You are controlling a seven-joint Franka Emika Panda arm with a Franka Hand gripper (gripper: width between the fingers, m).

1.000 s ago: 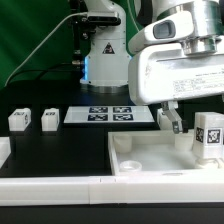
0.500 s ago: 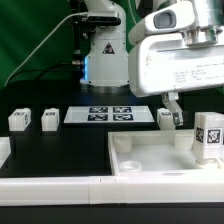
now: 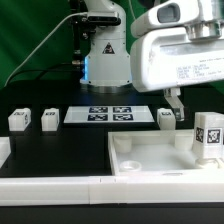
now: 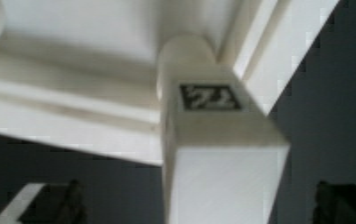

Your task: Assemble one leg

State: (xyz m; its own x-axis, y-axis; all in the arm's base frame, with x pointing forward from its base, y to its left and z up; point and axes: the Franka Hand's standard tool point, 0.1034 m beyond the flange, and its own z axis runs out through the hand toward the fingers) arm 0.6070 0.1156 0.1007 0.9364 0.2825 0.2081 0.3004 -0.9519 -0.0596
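Observation:
A white leg [image 3: 208, 135] with a black-and-white tag stands upright at the near right corner of the white tray [image 3: 150, 160]. In the wrist view a leg [image 4: 219, 150] with its tag facing the camera runs down the middle, with white tray surfaces [image 4: 68, 70] behind it. My gripper [image 4: 196, 208] is open. Its dark fingertips [image 4: 50, 200] sit at either side with a dark gap to the leg. In the exterior view the gripper [image 3: 177, 108] hangs under the large white hand, above the tray's back edge. Another leg [image 3: 166, 118] lies just behind it.
Two more legs [image 3: 18, 119] [image 3: 50, 119] lie on the black table at the exterior view's left. The marker board [image 3: 110, 114] lies at the back middle. The robot base [image 3: 103, 50] stands behind it. A white rail [image 3: 60, 188] runs along the front.
The hand and its fingers have risen and shifted slightly toward the exterior view's right. The legs and tray have not moved.

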